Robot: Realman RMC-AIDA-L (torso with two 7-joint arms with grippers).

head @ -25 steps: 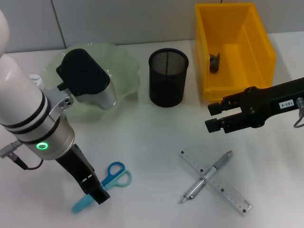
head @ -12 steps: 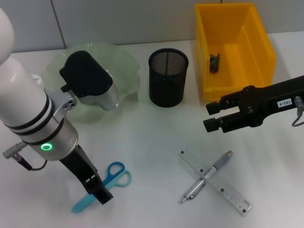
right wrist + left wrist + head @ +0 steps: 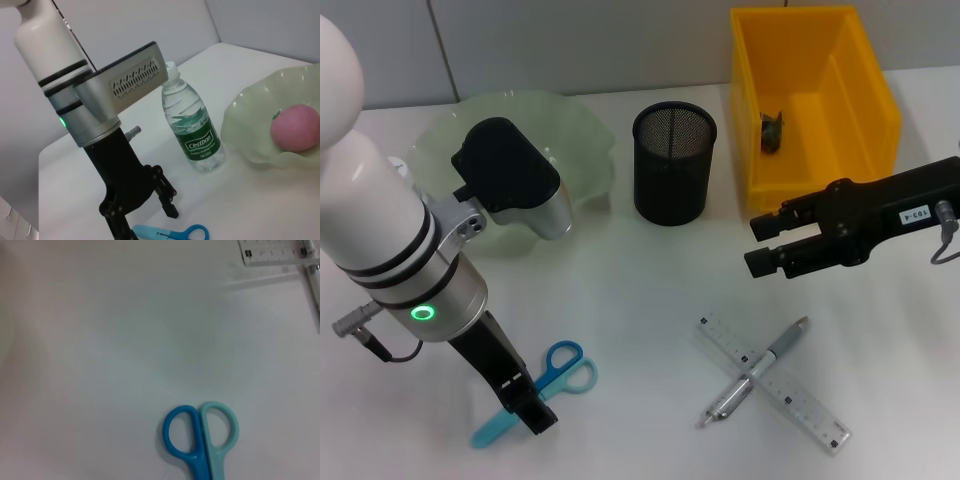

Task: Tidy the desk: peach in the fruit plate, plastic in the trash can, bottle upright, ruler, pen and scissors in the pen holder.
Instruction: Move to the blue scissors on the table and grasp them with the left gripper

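Scissors (image 3: 542, 389) beneath left pincer (image 3: 528, 410)

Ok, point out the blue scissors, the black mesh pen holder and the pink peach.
Blue scissors (image 3: 201, 440), left wrist view, where the two handle loops meet.
Black mesh pen holder (image 3: 672, 180), head view, front wall.
Pink peach (image 3: 295, 127), right wrist view, middle of the fruit.

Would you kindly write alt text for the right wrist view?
The left claw hangs open just above blue scissors on a white table. Behind it, a water bottle stands upright beside a pale green fruit plate holding a pink peach.
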